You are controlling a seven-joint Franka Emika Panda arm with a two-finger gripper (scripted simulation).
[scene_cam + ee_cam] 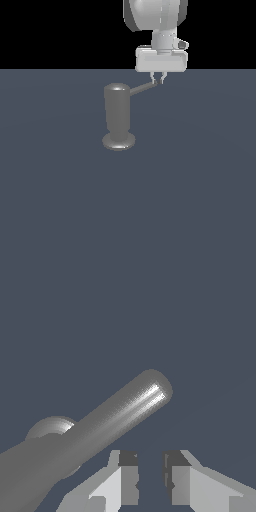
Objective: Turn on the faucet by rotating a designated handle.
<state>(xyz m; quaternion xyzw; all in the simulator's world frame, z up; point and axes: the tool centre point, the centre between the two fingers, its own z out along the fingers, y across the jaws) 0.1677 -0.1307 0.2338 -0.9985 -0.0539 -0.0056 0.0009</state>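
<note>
Glossy grey metal cylinder faucet (117, 114) stands upright on its round disc base; thin grey rod handle (143, 88) juts sideways; white gripper (160, 78) jaws apart, gripping nothing.

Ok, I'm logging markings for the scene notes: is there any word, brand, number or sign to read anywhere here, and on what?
None: no text, number or sign shows in either view.
The faucet, the handle, the gripper and the floor are all plain and unmarked.
</note>
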